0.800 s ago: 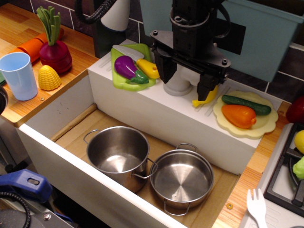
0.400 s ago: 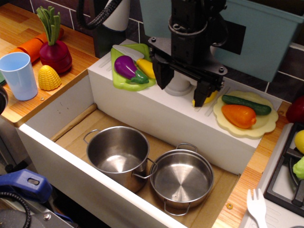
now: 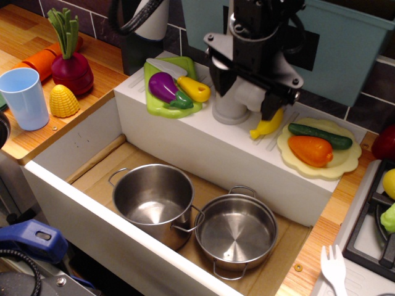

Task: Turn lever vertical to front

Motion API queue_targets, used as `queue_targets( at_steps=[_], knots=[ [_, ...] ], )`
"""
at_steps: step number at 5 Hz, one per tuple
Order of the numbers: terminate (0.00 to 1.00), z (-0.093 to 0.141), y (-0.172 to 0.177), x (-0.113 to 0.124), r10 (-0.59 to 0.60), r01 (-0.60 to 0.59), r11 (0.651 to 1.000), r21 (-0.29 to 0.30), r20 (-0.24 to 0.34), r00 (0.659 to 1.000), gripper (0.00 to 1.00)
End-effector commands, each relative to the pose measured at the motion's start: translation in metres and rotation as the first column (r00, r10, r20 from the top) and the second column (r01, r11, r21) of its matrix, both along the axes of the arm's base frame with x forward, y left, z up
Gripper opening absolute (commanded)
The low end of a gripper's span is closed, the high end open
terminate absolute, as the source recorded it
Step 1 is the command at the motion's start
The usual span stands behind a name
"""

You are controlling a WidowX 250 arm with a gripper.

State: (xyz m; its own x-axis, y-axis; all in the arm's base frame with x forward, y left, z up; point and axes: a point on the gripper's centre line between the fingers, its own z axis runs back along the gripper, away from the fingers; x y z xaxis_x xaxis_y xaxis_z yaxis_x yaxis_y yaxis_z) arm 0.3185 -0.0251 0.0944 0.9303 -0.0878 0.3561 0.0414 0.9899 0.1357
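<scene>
The grey toy faucet [image 3: 232,110] stands on the white ledge behind the sink. My black gripper [image 3: 244,92] hangs right over it, open, with one finger on each side of the faucet's pale rounded knob [image 3: 249,95]. The right fingertip [image 3: 270,108] ends just above the yellow toy banana [image 3: 266,126]. The lever itself is hidden behind the gripper body and fingers; I cannot tell which way it points.
A green board [image 3: 162,106] with an eggplant, knife and yellow piece lies left of the faucet. A plate [image 3: 345,161] with a pepper and cucumber lies to the right. Two steel pots [image 3: 154,200] [image 3: 236,233] sit in the sink. A teal bin [image 3: 352,49] stands behind.
The gripper has risen and shifted slightly right and back over the faucet. More of the faucet base and the banana shows now. The jaws stay apart.
</scene>
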Motion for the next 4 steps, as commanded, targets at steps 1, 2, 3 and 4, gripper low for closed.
queue_targets(
  at_steps=[1, 2, 3, 4],
  knots=[
    [0.0, 0.024, -0.005, 0.03, -0.025, 0.023, 0.999, 0.026, 0.11, 0.994, 1.0],
    [0.0, 0.028, -0.003, 0.046, -0.055, 0.055, 0.998, 0.001, 0.112, 0.992, 1.0],
    [0.0, 0.029, -0.009, 0.055, -0.058, 0.061, 0.998, -0.018, 0.12, 0.991, 1.0],
    [0.0, 0.023, -0.011, 0.058, -0.048, 0.054, 0.997, -0.055, 0.114, 0.992, 1.0]
  ],
)
